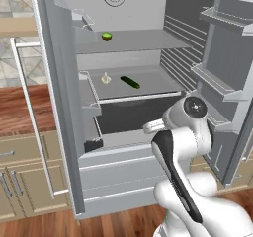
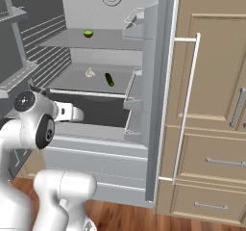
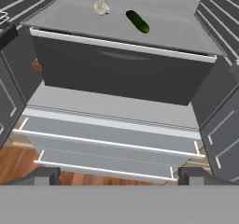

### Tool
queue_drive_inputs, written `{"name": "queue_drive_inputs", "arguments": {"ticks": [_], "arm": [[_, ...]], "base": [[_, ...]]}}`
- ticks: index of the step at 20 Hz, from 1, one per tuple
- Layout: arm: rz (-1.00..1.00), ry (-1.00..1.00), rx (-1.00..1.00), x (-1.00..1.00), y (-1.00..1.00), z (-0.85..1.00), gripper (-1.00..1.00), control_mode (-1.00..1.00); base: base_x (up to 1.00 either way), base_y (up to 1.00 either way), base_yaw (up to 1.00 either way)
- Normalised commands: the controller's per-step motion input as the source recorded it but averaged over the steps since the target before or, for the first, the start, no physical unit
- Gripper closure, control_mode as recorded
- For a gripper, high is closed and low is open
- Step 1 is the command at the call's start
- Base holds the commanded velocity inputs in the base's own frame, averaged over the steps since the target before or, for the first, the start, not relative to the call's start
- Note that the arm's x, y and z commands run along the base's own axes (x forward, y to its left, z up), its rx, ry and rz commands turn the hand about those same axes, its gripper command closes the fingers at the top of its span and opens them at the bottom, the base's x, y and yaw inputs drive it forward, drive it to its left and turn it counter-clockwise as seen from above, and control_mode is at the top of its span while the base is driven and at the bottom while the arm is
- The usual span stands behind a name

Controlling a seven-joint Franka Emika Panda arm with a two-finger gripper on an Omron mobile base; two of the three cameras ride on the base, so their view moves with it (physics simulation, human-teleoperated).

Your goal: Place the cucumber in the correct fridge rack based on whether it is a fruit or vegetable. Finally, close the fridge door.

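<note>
Two shelves face me inside the open fridge point(image 1: 59, 107). On the lower one, the fridge rack point(image 1: 148, 80), the cucumber point(image 1: 130, 82) lies flat and slanted, near the middle, just beside a whitish garlic bulb point(image 1: 105, 78) but not touching it. From my hand camera the same pair sits at the top: the cucumber point(image 3: 137, 21) to the right of the garlic point(image 3: 101, 6), both well back from the rack's pale front edge point(image 3: 121, 45). A small green lime point(image 1: 106, 36) rests on the upper shelf point(image 1: 148, 39). My fingers point(image 3: 120, 177) are spread wide and hold nothing; their dark tips point(image 3: 46, 175) stand apart at the bottom of my view, low in front of the dark drawer point(image 3: 116, 73) under the rack. The fridge door point(image 1: 225, 83) stands open to my right, its narrow bins facing in.
</note>
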Motion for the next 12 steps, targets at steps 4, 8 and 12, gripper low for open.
{"name": "queue_drive_inputs", "arguments": {"ticks": [4, 8, 12], "arm": [[0.11, -0.27, -0.21, -0.97, 0.66, 0.8, -1.0, -1.0], [0.16, -0.14, -0.3, -0.86, 0.95, 0.74, -1.0, -1.0], [0.14, -0.02, -0.29, -0.51, 1.0, 0.11, -1.0, -1.0]], "base": [[0.0, 0.0, 0.0], [0.0, 0.0, 0.0], [0.0, 0.0, 0.0]]}}
